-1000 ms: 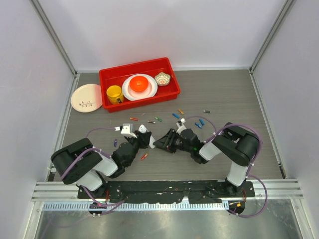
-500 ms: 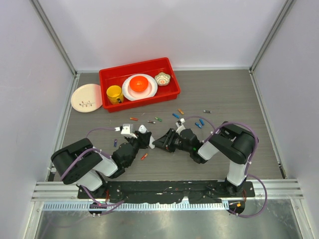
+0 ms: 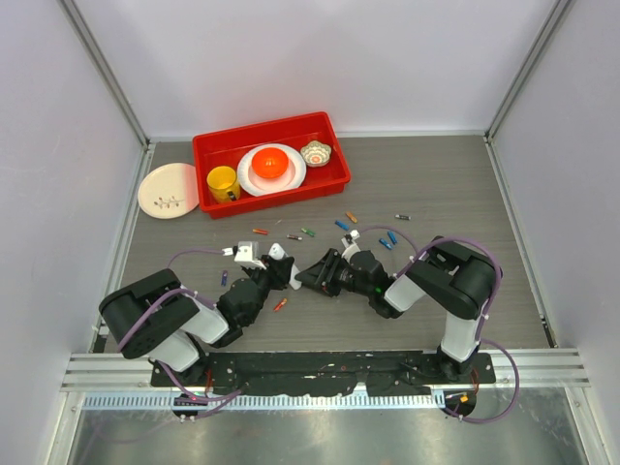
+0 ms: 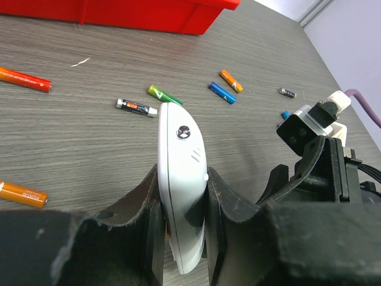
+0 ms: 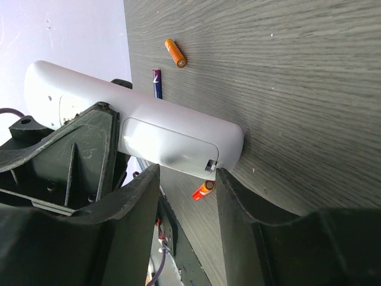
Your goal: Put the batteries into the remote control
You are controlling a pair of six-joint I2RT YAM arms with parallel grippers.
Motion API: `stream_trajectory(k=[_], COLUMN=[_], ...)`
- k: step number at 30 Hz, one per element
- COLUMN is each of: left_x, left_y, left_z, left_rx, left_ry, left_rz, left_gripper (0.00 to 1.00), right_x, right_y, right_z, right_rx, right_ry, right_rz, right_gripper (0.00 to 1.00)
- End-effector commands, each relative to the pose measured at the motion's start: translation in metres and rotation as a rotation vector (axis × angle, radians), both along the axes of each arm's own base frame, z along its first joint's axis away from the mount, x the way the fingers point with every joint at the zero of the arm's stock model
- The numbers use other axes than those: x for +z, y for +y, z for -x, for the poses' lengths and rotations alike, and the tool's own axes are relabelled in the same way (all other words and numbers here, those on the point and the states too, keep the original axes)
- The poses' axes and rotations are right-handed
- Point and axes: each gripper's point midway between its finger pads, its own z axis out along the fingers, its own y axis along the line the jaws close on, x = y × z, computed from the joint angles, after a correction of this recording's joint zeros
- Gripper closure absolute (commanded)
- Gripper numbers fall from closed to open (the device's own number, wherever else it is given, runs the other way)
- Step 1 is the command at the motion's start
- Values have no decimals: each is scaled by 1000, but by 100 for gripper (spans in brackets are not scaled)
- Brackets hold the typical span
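**Top external view.** The left gripper [image 3: 282, 267] is clamped on the remote control [image 3: 278, 251]. The remote's white end projects past the fingertips, away from the arm's base. The right gripper [image 3: 306, 277] faces it from the opposite side, its tips just beside those of the left. The batteries [image 3: 308, 232] lie scattered on the table [image 3: 455, 184], beyond both grippers. One red-orange battery [image 3: 280, 304] lies on the base side, near the left gripper.

**Left wrist view.** The left gripper [image 4: 181, 177] holds the remote control [image 4: 180, 140] on edge between its two fingers [image 4: 149, 205]. The remote's rounded end extends ahead of the tips. Ahead of that end lie a dark battery [image 4: 136, 107], a green battery [image 4: 165, 95] and a blue battery [image 4: 221, 93].

**Right wrist view.** The jaws of the right gripper [image 5: 187, 174] stand apart and grip nothing. The remote control [image 5: 137, 119] lies crosswise just beyond the tips, with its battery cover [image 5: 166, 143] over the gap. Whether the tips touch it cannot be told. The red-orange battery [image 5: 202, 189] shows within the gap, on the table below
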Motion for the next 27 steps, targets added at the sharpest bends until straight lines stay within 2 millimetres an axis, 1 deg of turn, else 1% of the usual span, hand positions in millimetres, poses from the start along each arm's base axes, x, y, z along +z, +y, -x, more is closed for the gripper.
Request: stream_trajectory(k=[1, 4, 8, 17, 23, 27], left_x=[53, 52, 51, 52, 53, 51], left_y=[1, 1, 1, -1, -3, -4], left_z=[-4, -4, -4, -3, -2, -2], left_rx=[27, 31, 28, 17, 10, 6], left_ry=[-150, -148, -146, -142, -144, -137], left_rz=[163, 160, 160, 173, 178, 178], left_gripper=[100, 100, 100, 100, 100, 100], right_x=[10, 9, 7, 6, 4, 6], right_y=[2, 1, 0, 2, 1, 1], right_z=[-5, -5, -5, -8, -10, -12], right_rx=[-14, -14, -17, -26, -35, -40], right_ry=[-34, -30, -28, -25, -23, -29], right_rz=[-34, -30, -26, -36, -33, -39], right_gripper=[50, 48, 48, 54, 56, 58])
